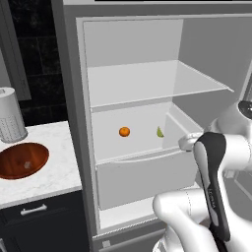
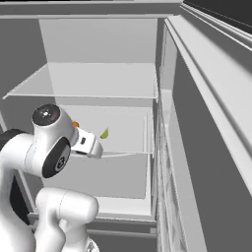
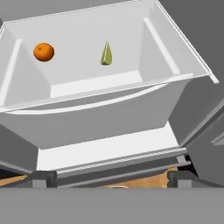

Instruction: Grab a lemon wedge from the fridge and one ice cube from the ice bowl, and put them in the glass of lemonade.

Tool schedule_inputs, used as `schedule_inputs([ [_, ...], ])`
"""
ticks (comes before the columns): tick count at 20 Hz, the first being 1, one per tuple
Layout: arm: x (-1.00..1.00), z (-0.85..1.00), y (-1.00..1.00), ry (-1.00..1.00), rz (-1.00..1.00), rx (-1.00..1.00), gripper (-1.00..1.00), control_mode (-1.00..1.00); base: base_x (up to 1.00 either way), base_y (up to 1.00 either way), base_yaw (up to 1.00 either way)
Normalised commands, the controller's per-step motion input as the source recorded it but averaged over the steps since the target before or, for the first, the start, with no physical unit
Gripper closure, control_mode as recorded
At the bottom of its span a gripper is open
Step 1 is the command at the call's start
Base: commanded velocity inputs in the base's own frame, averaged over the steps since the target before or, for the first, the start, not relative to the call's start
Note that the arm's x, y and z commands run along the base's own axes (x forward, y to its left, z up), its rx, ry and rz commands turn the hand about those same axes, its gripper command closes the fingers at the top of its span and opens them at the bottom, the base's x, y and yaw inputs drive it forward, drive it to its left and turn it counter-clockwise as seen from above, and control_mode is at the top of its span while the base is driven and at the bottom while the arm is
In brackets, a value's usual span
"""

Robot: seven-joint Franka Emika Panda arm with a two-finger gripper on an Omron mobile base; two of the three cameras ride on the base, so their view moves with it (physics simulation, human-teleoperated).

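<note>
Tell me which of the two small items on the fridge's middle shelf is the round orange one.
The left one: a small round orange lump, sitting left of the pointed yellow-green wedge on the pale fridge shelf. The other is tapered and greenish.

On the fridge (image 1: 74,98) shelf (image 1: 128,142) lie an orange lump (image 1: 124,131) and, right of it, a green wedge (image 1: 160,132). Left of the fridge, the counter (image 1: 54,172) carries a brown bowl (image 1: 22,160).

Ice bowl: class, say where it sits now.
In the left base view the ice bowl sits on the pale counter at far left, just in front of a white cylinder and left of the open fridge.
</note>
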Motion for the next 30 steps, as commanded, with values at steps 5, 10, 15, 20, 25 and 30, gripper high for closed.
schedule_inputs([
  [5, 0.65, -0.58, 0.0, -0.14, 0.0, -0.02, -1.0, -1.0, 0.0, 0.0, 0.0],
  [10, 0.48, -0.64, 0.0, -0.16, 0.0, -0.05, -1.0, -1.0, 0.0, 0.0, 0.0],
  [15, 0.26, -0.28, 0.0, -0.08, 0.0, -0.02, -1.0, -1.0, 0.0, 0.0, 0.0],
  [20, 0.24, 0.0, 0.11, 0.01, 0.0, 0.0, -1.0, -1.0, 0.0, 0.0, 0.0],
  [25, 0.37, -0.09, 0.32, 0.06, 0.0, 0.0, -1.0, -1.0, 0.0, 0.0, 0.0],
  [30, 0.42, -0.34, 0.16, 0.02, 0.0, 0.0, -1.0, -1.0, 0.0, 0.0, 0.0],
])
